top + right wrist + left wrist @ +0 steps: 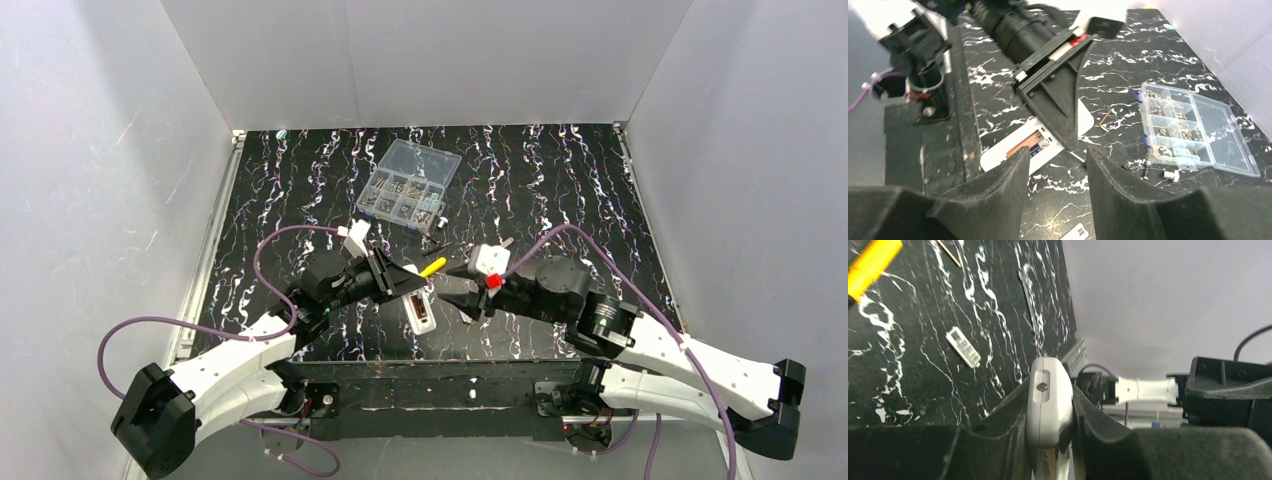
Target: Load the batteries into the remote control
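On the black marbled table (560, 200) between white walls (430, 60), my left gripper (408, 283) clamps the remote control (420, 312); my right gripper (462, 288) gapes empty near the screwdriver (433, 266)

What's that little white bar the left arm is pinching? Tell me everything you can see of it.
The remote control is a slim white bar of smooth plastic with rounded corners. One narrow end carries a small screw in a recessed slot. One broad face is open, showing a coppery brown inside. The left end effector is shut on it, gripping its two long sides. It sits low near the front of the black marbled table; whether it touches is unclear.
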`<state>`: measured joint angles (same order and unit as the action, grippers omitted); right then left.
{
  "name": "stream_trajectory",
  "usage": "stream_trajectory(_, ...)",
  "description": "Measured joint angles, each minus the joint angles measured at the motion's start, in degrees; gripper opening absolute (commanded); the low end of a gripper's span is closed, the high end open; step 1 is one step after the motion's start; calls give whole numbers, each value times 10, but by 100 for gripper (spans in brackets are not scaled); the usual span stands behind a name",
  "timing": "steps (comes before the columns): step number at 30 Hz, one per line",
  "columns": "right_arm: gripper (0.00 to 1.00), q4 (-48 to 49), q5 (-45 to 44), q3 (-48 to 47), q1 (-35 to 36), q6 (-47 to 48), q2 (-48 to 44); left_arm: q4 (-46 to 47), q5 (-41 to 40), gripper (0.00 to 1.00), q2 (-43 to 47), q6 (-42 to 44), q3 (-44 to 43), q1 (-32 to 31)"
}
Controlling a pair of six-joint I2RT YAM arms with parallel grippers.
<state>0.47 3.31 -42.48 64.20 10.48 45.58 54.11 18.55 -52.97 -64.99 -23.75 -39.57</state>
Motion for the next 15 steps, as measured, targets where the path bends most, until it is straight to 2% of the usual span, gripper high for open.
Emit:
stream_trajectory(8, 50, -41, 95, 41, 0, 44, -71, -10, 98, 0, -12, 72, -23, -15)
stream_trajectory(15, 48, -22, 147, 60, 0, 44, -52, -19, 135, 0, -28, 114, -36, -37)
